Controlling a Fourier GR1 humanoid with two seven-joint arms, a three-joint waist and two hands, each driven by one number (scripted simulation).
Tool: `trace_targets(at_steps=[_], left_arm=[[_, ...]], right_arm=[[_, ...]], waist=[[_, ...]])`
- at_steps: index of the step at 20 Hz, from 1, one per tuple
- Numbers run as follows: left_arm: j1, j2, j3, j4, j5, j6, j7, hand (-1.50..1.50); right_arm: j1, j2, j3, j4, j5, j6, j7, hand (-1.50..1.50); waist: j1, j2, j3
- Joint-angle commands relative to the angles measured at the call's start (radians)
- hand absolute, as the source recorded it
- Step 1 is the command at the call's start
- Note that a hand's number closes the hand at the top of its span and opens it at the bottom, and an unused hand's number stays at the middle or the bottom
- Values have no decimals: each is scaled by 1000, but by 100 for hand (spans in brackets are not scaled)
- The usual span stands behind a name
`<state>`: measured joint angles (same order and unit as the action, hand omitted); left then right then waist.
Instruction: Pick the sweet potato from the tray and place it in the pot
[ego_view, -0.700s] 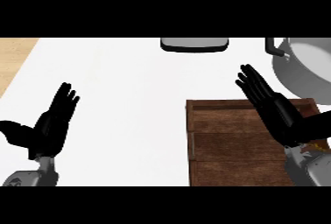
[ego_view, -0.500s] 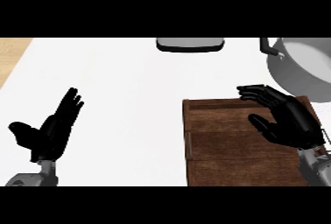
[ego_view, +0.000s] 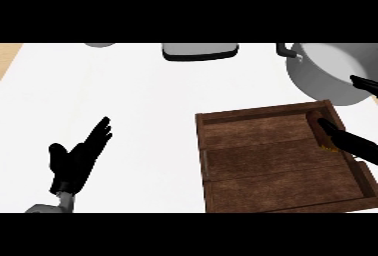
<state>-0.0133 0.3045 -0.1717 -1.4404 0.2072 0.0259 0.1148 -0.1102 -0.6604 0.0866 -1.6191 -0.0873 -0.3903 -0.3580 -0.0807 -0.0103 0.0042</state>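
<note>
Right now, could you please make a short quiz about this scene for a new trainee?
1. True or false: the sweet potato already lies in the pot.
2. Which hand rests open at the view's lower left?
3. The sweet potato lies near which edge of the tray: A) left, B) right, C) front?

Key
1. False; it lies in the tray.
2. The left hand.
3. B, beside the right hand.

A brown wooden tray (ego_view: 273, 165) is sitting on the white tabletop (ego_view: 133, 90), with a grey pot (ego_view: 328, 70) just beyond it. The right hand (ego_view: 354, 142) is lying over the sweet potato (ego_view: 319, 127) at the tray's right edge. The left hand (ego_view: 77, 160) is resting open, lower left.
</note>
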Motion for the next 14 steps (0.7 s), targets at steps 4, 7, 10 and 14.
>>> trace_targets(at_steps=[4,7,10,14], left_arm=[[-70,-39,-46,81,-59,-33,3,0],[-38,-21,-23,5,-17,-34,52,0],[-112,-28,-27,66,-34,-53,54,0],[-83,-58,-39,91,-55,-55,2,0]], right_arm=[[303,22,-98,-252,44,-64,-165,-150],[360,-103,-145,-303,33,-16,83,-150],[378,-157,-135,-377,53,15,272,-150],[361,-170,-141,-452,19,59,478,-150]], waist=[[57,8,-5],[56,4,-6],[58,9,-7],[74,10,-6]])
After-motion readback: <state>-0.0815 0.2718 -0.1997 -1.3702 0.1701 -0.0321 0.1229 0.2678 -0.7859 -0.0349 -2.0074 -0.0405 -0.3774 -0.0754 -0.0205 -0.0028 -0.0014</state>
